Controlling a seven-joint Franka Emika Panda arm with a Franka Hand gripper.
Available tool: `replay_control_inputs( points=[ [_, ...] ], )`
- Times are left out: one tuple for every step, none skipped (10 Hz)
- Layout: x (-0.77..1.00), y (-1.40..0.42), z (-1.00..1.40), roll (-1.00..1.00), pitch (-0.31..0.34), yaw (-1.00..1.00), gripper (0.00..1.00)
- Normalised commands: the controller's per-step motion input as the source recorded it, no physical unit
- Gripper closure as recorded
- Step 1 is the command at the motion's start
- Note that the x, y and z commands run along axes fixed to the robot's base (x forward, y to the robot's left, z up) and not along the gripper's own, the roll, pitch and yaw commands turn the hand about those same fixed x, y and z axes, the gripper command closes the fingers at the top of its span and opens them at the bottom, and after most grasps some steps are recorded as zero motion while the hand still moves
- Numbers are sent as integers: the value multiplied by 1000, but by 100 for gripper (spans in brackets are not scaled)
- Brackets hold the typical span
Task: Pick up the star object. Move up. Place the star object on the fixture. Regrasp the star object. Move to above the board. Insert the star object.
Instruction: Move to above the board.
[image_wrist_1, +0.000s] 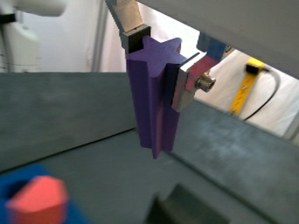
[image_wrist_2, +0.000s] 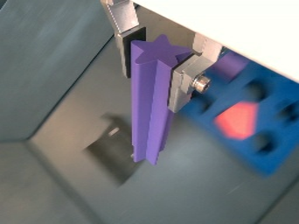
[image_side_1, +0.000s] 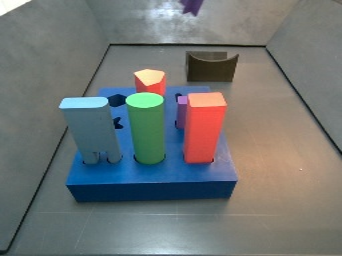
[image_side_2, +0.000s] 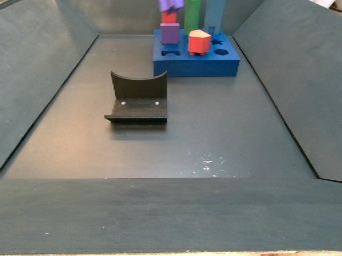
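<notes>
Held high, near the frame's top edge in a side view: slim purple star-section peg (image_wrist_2: 149, 96), clamped upright between the gripper (image_wrist_2: 158, 54)'s silver fingers (image_wrist_2: 186, 83). Best lowered slowly, centred over the star-shaped hole in the blue board.

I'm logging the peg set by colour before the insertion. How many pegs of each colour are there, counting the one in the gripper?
Purple star object, held in the gripper up off the floor: 1
Light blue peg on the board: 1
Green cylinder: 1
Red square block: 1
Short red-orange peg: 1
Short purple peg on the board: 1
Total: 6
</notes>
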Motion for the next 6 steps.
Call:
replay_control_inputs(
  points=[
    [-791, -1000, 379, -1000, -239, 41, 100],
    [-653, -774, 294, -1000, -256, 26, 100],
    [-458, -501, 193, -1000, -269, 13, 100],
    [-287, -272, 102, -1000, -270, -4, 100],
    [-150, -108, 44, -882, -228, -20, 100],
    [-92, -38, 24, -642, -169, -24, 100]
  ],
)
